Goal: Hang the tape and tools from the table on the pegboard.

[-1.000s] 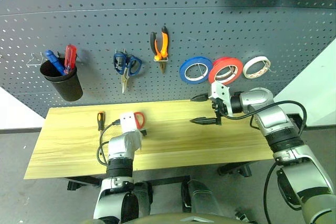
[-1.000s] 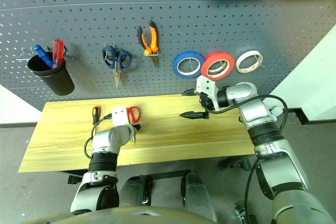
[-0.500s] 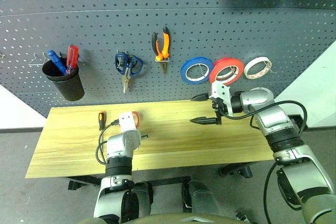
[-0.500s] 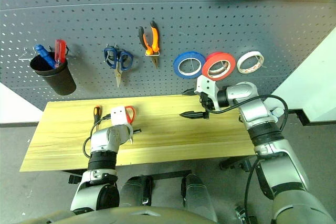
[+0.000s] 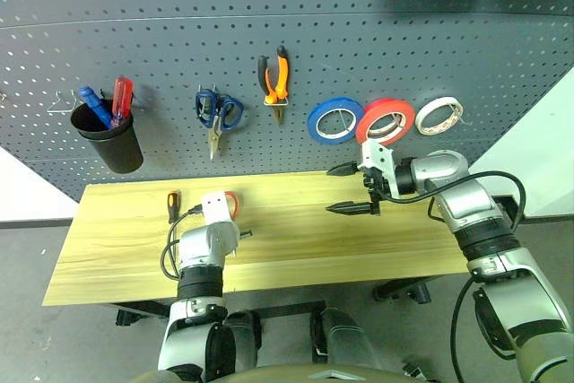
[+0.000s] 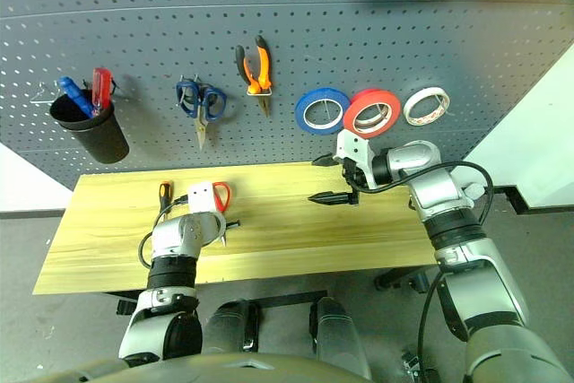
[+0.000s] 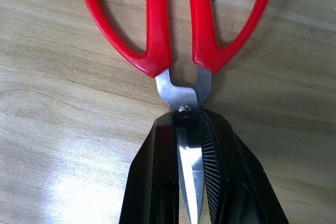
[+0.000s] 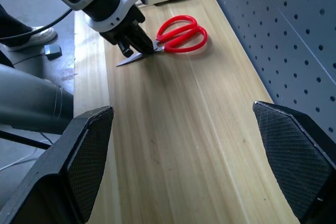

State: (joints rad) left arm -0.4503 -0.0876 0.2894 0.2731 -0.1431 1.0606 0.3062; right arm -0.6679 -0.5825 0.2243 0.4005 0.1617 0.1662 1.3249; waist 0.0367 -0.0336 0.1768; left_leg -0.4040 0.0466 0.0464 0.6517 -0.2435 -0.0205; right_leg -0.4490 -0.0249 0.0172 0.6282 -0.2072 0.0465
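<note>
Two fingers of my left gripper (image 7: 191, 182) pinch the blades of the red-handled scissors (image 7: 176, 19) just below the pivot; they lie flat on the table (image 5: 296, 239). My right gripper (image 5: 352, 188) hangs spread wide near the pegboard (image 5: 179, 33). Recommendation: lift level, keep the handle loops free, then thread one loop over a hook.

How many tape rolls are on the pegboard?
3, in a row on the pegboard right of the pliers: blue roll, red tape, white roll. None seems hidden.
</note>
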